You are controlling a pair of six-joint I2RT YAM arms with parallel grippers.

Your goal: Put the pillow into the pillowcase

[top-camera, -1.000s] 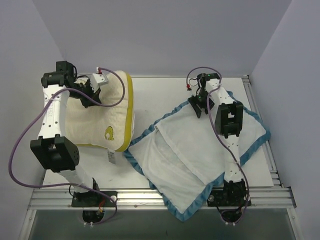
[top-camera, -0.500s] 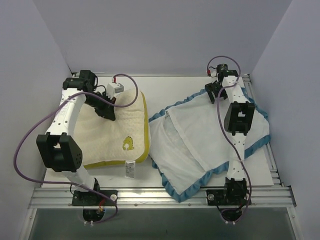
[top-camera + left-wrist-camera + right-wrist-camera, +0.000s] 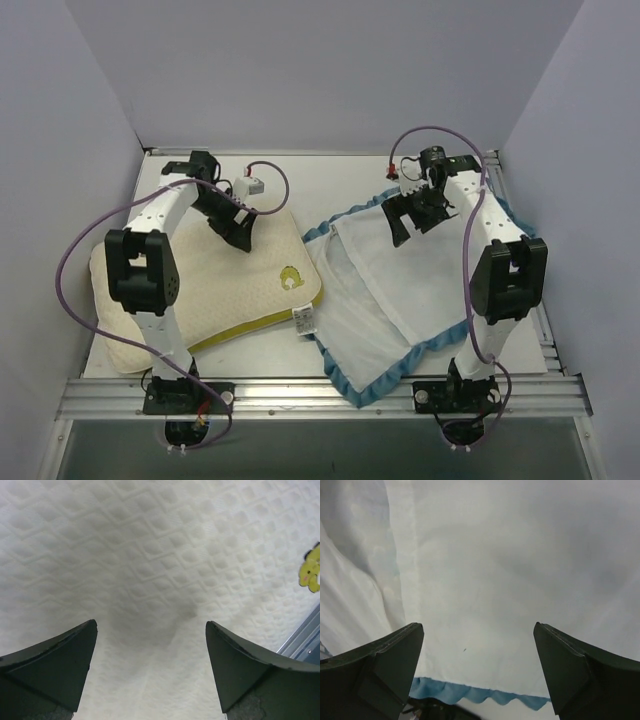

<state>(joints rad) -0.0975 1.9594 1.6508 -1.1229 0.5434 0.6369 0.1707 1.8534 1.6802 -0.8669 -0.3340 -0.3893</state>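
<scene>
The cream dimpled pillow (image 3: 200,290) lies flat on the left of the table, its yellow logo (image 3: 291,278) near its right edge. My left gripper (image 3: 240,232) hovers open over the pillow's far part, holding nothing. In the left wrist view its fingers stand wide apart above the pillow (image 3: 160,555), with the logo (image 3: 311,570) at the right. The pillowcase (image 3: 400,290) lies spread out white side up, teal trim around it. My right gripper (image 3: 412,218) is open above its far corner. Below it I see white pillowcase fabric (image 3: 510,570) and teal trim (image 3: 470,692).
A white label (image 3: 303,318) sticks out of the pillow's near right corner, beside the pillowcase edge. A metal rail (image 3: 320,390) runs along the table's near edge. Grey walls close in the left, back and right. Bare white table (image 3: 340,175) shows between the arms.
The left gripper opened and let go of the pillow, which now lies flat and further right. The right gripper opened wider and rose higher over the pillowcase.
</scene>
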